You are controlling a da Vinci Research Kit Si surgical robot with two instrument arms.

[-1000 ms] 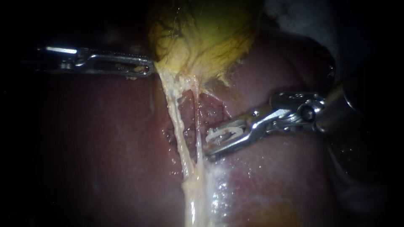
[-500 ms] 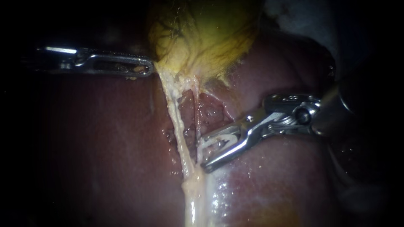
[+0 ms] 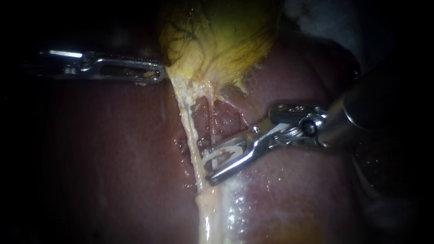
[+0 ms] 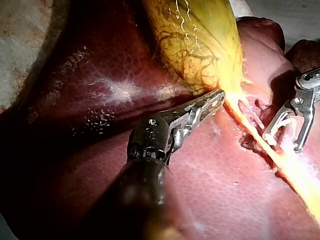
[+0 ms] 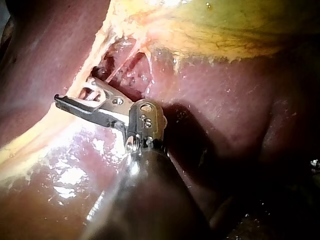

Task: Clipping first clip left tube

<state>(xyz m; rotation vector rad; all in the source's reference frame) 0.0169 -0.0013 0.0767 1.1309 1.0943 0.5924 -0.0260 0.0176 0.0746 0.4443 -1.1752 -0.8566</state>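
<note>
our right instrument [image 3: 206, 166] has slid left over the liver [image 3: 113, 149]. its jaws stand wide, carrying an open white clip [image 3: 221, 152], tips just beside the left tube [image 3: 190, 131]. our left instrument [image 3: 158, 75] is clenched on the gallbladder [image 3: 217, 40] edge.

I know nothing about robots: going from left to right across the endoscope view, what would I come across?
First the left instrument → left tube → right instrument, holding a clip.
</note>
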